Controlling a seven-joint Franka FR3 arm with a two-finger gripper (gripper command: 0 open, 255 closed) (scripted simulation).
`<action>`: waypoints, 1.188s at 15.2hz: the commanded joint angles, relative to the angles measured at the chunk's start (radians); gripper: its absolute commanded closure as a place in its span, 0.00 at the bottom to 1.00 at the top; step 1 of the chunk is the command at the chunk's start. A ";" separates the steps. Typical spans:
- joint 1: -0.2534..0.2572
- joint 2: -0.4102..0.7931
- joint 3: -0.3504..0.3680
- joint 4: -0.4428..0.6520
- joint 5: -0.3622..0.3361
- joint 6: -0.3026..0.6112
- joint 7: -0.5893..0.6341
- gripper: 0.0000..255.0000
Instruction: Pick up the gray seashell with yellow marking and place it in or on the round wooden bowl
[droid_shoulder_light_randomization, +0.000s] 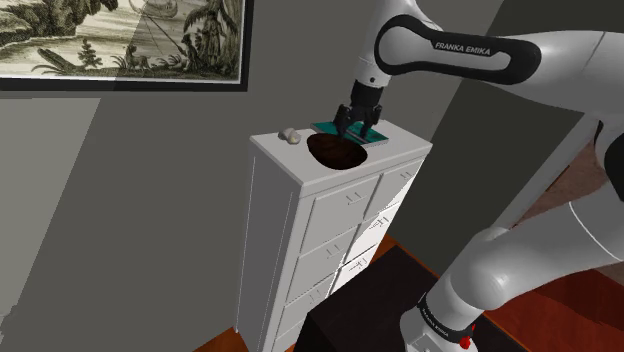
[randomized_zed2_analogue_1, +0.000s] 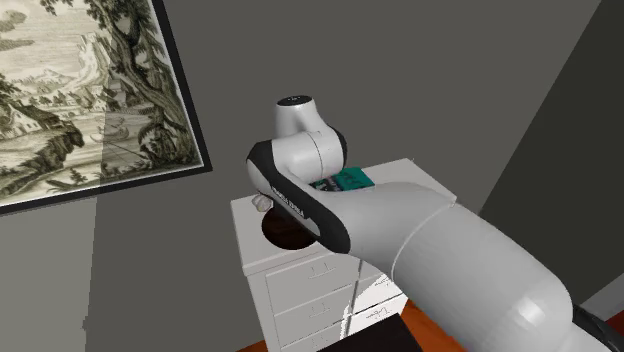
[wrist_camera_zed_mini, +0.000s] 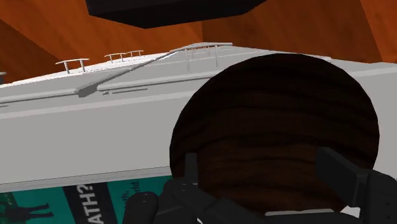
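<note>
A small pale seashell (droid_shoulder_light_randomization: 291, 136) lies near the far corner of the white dresser's top (droid_shoulder_light_randomization: 400, 150); it also peeks out beside the arm (randomized_zed2_analogue_1: 262, 203). The round dark brown bowl (droid_shoulder_light_randomization: 335, 151) stands next to it toward the arm, and looms large under the hand (wrist_camera_zed_mini: 273, 121). My gripper (droid_shoulder_light_randomization: 351, 128) hovers low over the bowl's far edge and a teal book (droid_shoulder_light_randomization: 352, 133), well apart from the shell. Its fingers (wrist_camera_zed_mini: 342, 175) stand apart with nothing held between them. The arm hides part of the bowl (randomized_zed2_analogue_1: 283, 236) in the second exterior view.
The teal book (wrist_camera_zed_mini: 57, 205) lies flat on the dresser beside the bowl. The dresser (droid_shoulder_light_randomization: 330, 240) has several drawers and stands against a grey wall with a framed landscape print (droid_shoulder_light_randomization: 120, 40). My black stand (droid_shoulder_light_randomization: 370, 310) sits on the reddish wooden floor below.
</note>
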 joint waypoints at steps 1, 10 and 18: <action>0.006 0.086 0.015 0.080 0.005 0.001 0.018 0.00; 0.036 0.459 0.064 0.478 -0.005 -0.047 0.081 0.00; 0.052 0.582 0.074 0.565 -0.015 -0.018 0.100 0.00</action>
